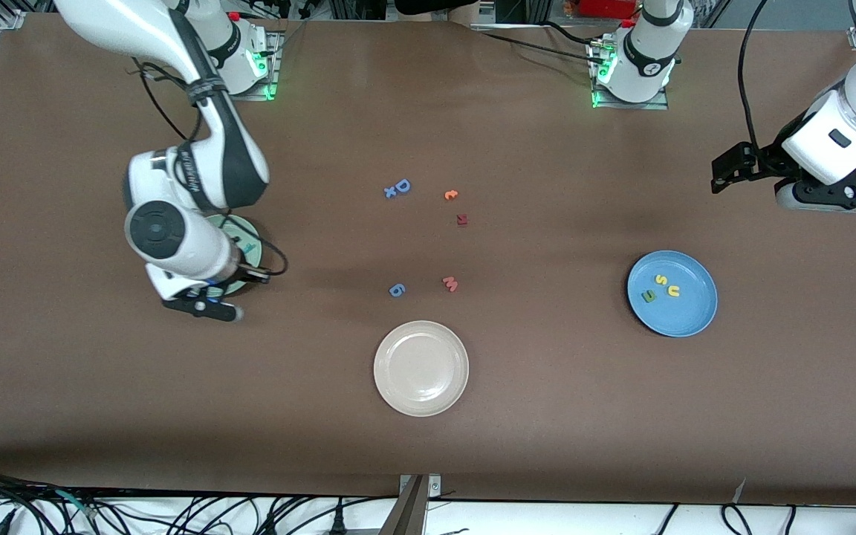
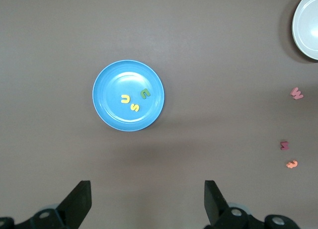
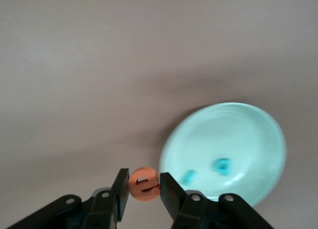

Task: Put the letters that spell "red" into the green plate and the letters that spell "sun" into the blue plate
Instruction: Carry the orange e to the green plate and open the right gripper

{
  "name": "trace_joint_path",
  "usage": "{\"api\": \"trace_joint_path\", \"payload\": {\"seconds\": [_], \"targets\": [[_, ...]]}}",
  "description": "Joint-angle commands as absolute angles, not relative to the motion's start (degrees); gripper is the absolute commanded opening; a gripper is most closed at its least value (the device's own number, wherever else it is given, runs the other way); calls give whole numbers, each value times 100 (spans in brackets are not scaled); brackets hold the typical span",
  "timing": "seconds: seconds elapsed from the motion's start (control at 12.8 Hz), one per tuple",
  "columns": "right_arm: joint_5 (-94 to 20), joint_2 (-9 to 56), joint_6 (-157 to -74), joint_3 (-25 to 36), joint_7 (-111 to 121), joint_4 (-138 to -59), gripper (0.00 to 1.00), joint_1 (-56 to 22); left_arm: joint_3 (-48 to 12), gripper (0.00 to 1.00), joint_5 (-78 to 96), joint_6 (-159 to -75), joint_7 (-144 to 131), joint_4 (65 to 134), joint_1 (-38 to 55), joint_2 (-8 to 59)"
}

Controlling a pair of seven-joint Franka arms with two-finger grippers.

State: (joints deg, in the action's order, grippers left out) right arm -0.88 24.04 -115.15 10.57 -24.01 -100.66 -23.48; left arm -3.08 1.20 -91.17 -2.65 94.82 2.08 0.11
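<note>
My right gripper [image 3: 144,182] is shut on the orange "e" [image 3: 144,185], held in the air beside the green plate [image 3: 233,134]. Two teal letters [image 3: 222,165] [image 3: 188,177] lie in that plate. In the front view the right arm covers most of the green plate [image 1: 247,229], and the right gripper [image 1: 205,303] hangs at its nearer edge. The blue plate [image 1: 684,316] [image 2: 107,97] holds a yellow "s" [image 1: 661,280], a yellow "u" [image 1: 673,291] and an olive-green letter [image 1: 649,296]. My left gripper [image 1: 729,171] [image 2: 147,191] waits open and empty, up in the air toward the left arm's end of the table.
A cream-white plate [image 1: 420,368] sits mid-table near the front camera. Loose letters lie mid-table: a blue "D" [image 1: 402,186], a small orange letter [image 1: 450,195], a dark red one [image 1: 461,219], a pink-red "m" [image 1: 450,283] and a blue "6" [image 1: 396,290].
</note>
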Motion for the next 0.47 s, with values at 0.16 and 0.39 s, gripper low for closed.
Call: {"api": "trace_joint_path", "payload": {"seconds": [0.16, 0.39], "targets": [[-114, 1504, -12959, 1774, -1109, -12318, 22, -2391, -308, 100, 255, -9070, -237, 9527, 176, -70], [-114, 1695, -13683, 2030, -608, -12831, 24, -2356, -308, 100, 220, -9070, -237, 9536, 176, -70]]}}
